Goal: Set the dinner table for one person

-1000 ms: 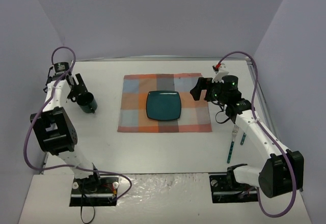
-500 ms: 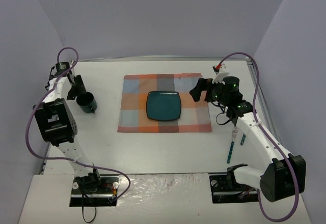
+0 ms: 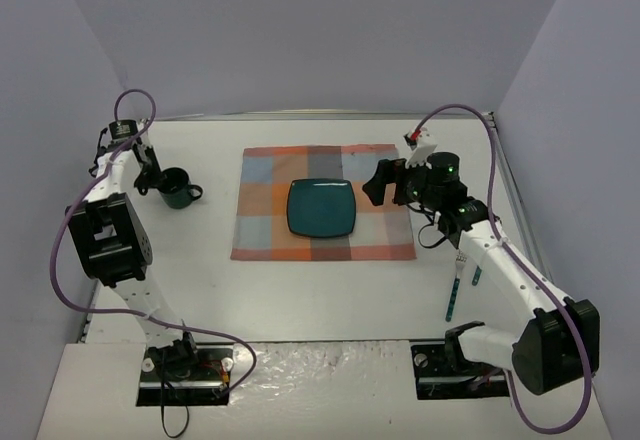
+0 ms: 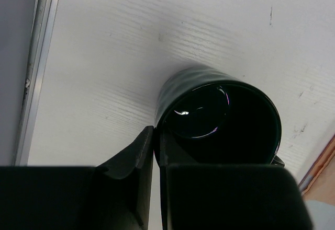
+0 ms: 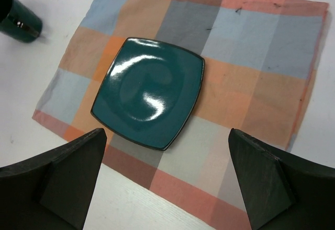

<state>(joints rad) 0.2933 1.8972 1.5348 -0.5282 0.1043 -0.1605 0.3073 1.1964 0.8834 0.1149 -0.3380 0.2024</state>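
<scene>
— Where is the left gripper point(image 4: 155, 136)?
— Left of the plaid placemat point(image 3: 265, 175), pinched almost shut on the rim of the upright dark green mug point(image 4: 209, 110).
— And the right gripper point(image 5: 166, 141)?
— Over the placemat's right edge, jaws spread wide, holding nothing.
— The dinner table point(image 3: 320, 300)?
— Under the placemat, white, reaching out on every side; a teal square plate point(image 3: 322, 207) sits at the placemat's centre.
</scene>
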